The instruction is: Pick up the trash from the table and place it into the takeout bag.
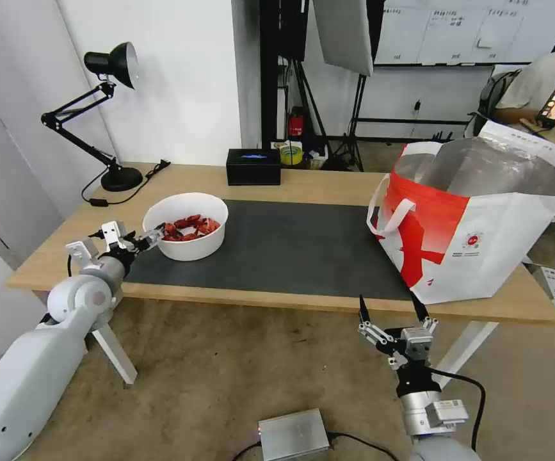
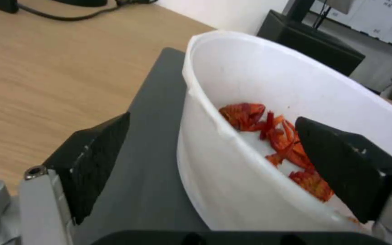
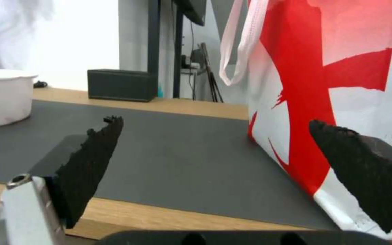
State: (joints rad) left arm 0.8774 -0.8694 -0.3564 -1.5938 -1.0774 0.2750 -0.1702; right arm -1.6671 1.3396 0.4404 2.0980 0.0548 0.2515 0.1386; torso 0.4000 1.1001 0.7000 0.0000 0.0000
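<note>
**Left gripper straddles the bowl rim; right gripper waits below the bag**

Nearest, at about 5 o'clock in the head view, the right gripper (image 1: 391,306) hangs just off the front edge of the worktop (image 1: 303,186), jaws spread wide and holding nothing. They point up at the bottom front corner of the bag (image 1: 482,218), which stands upright toward 2 o'clock, partly on the dark mat (image 1: 290,250), its foil-lined mouth open and a white loop handle (image 1: 392,214) hanging on its near side.

Over at 9 o'clock the left gripper (image 1: 144,240) reaches in from the worktop's left end to the white bowl (image 1: 187,246). Its jaws are apart and straddle the bowl's wall: one finger (image 2: 341,160) sits inside above the red shells (image 2: 277,136), the other finger (image 2: 94,153) outside over the mat. The bowl rests on the mat's far left corner.

Farther back, at 12 o'clock, a black box (image 1: 253,166) sits near the worktop's rear edge, and a black desk lamp (image 1: 107,67) stands at the far left corner, around 10 o'clock.
</note>
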